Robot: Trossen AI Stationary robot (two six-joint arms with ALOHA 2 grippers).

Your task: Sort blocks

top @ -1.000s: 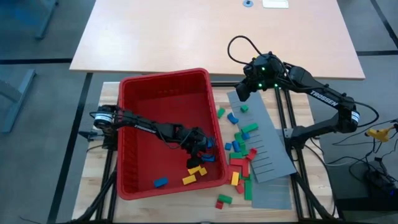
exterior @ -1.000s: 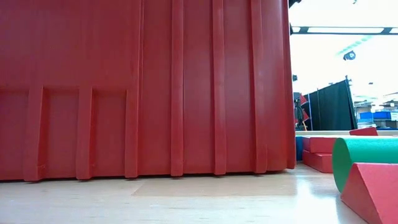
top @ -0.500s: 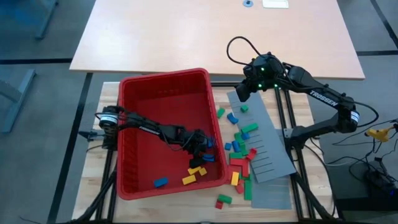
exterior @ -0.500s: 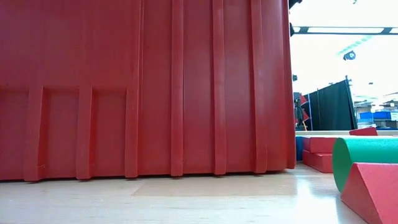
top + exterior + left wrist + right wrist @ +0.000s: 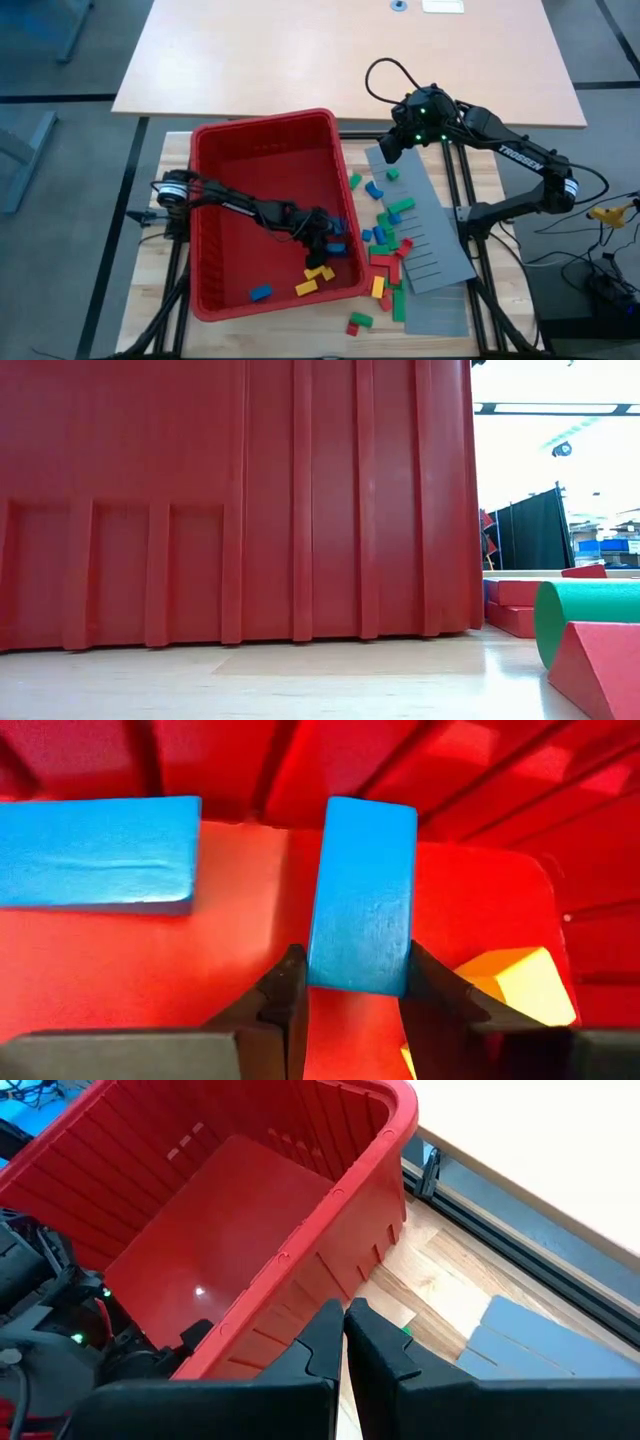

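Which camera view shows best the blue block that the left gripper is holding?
The left wrist view: the blue block is at its centre, clamped between the left gripper fingers. The high view shows only a blue speck beside the arm inside the red bin. Low and right wrist views hide it.

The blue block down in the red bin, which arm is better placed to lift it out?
The left. Its gripper already clamps the blue block inside the red bin. The right gripper hangs shut, outside the bin's far corner, holding nothing.
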